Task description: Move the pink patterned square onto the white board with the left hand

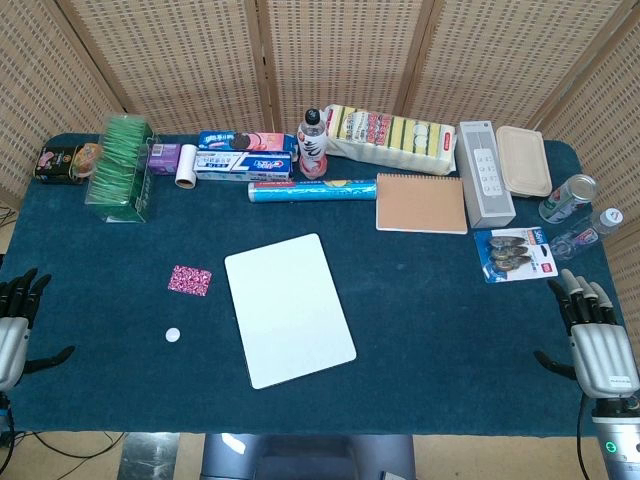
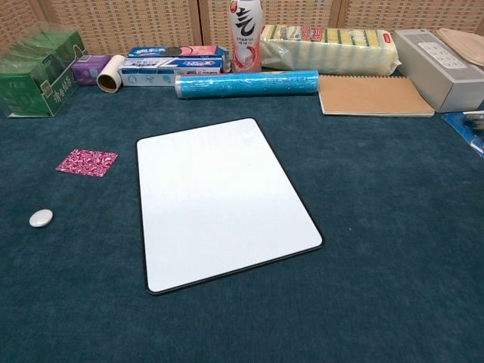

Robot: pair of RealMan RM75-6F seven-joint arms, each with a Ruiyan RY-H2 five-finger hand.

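The pink patterned square [image 1: 190, 279] [image 2: 87, 162] lies flat on the blue cloth just left of the white board [image 1: 289, 307] [image 2: 223, 198]. The board is bare, with a thin dark rim. My left hand [image 1: 14, 322] rests at the table's left edge in the head view, well left of the square, fingers apart and holding nothing. At the right edge my right hand [image 1: 598, 338] also rests with fingers spread and nothing in it. Neither hand shows in the chest view.
A small white disc [image 1: 173, 335] [image 2: 41, 218] lies below the square. Along the back stand a green tea box [image 1: 122, 168], toothpaste boxes [image 1: 244, 160], a bottle [image 1: 313, 144], a blue roll [image 1: 311, 189], a brown notebook [image 1: 421, 203] and a grey box [image 1: 484, 172].
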